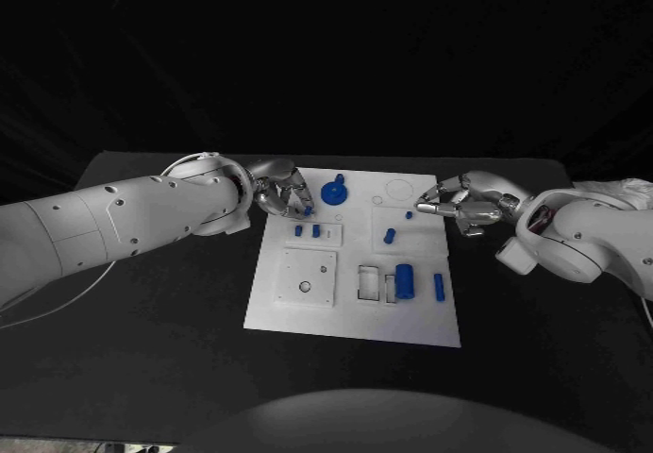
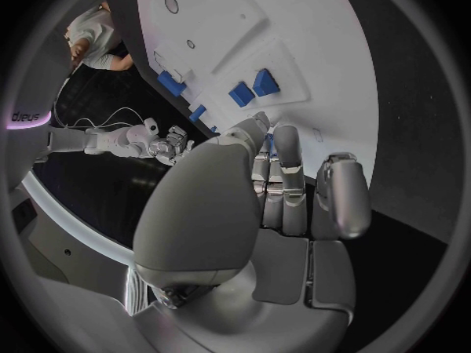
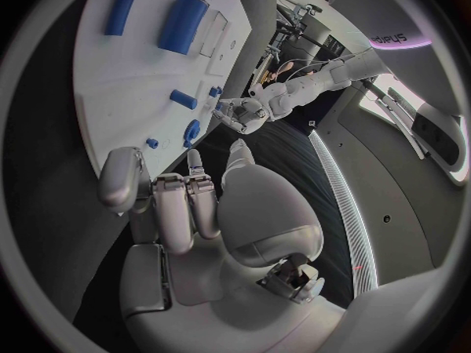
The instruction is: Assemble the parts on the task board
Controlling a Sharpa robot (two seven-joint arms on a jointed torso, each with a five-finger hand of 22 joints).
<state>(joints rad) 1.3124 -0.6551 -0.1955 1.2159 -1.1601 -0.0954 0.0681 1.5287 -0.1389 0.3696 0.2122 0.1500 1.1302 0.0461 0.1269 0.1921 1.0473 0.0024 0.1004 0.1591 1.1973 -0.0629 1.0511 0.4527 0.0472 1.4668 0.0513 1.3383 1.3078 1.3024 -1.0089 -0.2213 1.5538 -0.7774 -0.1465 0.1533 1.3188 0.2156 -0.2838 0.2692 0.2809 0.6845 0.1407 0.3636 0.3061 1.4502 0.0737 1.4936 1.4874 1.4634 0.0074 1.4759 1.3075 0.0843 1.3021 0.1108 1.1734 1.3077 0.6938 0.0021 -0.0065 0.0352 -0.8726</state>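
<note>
White board [image 1: 351,311]: mid-table [image 1: 163,377], long side running away from me. On it, blue parts: a round knobbed piece [image 1: 335,196] at the far left, two small blocks [image 1: 308,230] below it, a cylinder [image 1: 404,277] and a thin bar [image 1: 440,286] toward the near right. My left hand [image 1: 283,195]: over the board's far left edge, fingers curled beside the knobbed piece; whether it grips anything, I cannot tell. My right hand [image 1: 460,205]: at the far right edge, fingers curled in, nothing seen in them.

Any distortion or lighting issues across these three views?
Head view: dim, table black, task board the one bright area, no bending. Left wrist view: fisheye bends the board's edges; left robot hand blocks the middle. Right wrist view: same bending; right robot hand up close; bright light strip at the rim.
</note>
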